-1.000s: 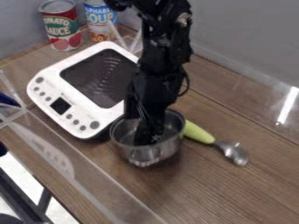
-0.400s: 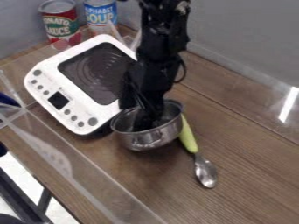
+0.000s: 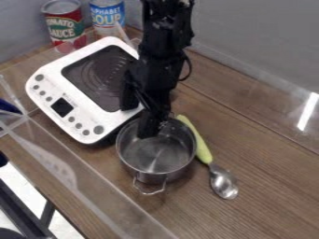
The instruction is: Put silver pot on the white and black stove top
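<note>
Shifted: down the frame with the silver pot (image 3: 157, 155), up with the gripper (image 3: 149, 118)

Sits now just below the centre of the frame, on the brown wooden table (image 3: 271, 191), beside the near right corner of the stove and off its top. Has slipped lower than in the earlier frame, now showing more of its inside and a loop handle towards the bottom of the frame. Looks bare inside, as far as can be seen past the gripper.

Stands open at the pot's upper rim, with nothing clenched between the fingers; cannot tell whether touching the rim. Reaches down from the top centre on a black arm (image 3: 166, 42).

Lies just right of the pot, with its green handle pointing up the frame and its metal bowl down: a spoon (image 3: 223, 184).

Spreads across the upper left, white with a dark square centre and front buttons: the stove (image 3: 60, 93). Stand behind it, at the top left, a red can (image 3: 62, 26) and a blue can (image 3: 107, 13). Rises across the upper right, plain and grey: a wall (image 3: 249, 37).
</note>
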Controlling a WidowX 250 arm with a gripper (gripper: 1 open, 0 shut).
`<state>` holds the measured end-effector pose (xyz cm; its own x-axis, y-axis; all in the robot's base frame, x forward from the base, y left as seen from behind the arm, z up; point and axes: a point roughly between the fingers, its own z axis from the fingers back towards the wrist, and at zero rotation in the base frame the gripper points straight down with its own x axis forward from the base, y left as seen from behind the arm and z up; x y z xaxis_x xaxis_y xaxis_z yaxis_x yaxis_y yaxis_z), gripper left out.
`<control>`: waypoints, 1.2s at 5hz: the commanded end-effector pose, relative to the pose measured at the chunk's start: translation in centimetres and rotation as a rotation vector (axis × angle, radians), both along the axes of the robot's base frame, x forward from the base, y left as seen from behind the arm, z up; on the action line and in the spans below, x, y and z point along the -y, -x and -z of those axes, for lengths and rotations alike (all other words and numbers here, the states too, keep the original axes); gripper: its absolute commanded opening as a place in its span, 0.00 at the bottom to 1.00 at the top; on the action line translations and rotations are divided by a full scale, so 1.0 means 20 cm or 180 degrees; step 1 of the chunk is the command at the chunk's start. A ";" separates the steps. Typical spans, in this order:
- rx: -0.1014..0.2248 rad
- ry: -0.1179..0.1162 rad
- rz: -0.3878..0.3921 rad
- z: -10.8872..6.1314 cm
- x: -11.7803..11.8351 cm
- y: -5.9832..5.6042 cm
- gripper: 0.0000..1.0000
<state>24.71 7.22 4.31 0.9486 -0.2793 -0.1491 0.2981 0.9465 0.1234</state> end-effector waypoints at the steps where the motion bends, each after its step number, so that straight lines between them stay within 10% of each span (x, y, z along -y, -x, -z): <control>1: 0.0071 -0.0022 -0.0166 0.00 0.01 -0.02 1.00; 4: 0.0058 0.0008 -0.0637 -0.03 0.04 0.09 1.00; 6: 0.0065 0.0007 -0.1000 -0.02 0.16 0.06 1.00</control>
<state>22.78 4.07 3.90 0.9860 0.0282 -0.1642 -0.0089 0.9931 0.1167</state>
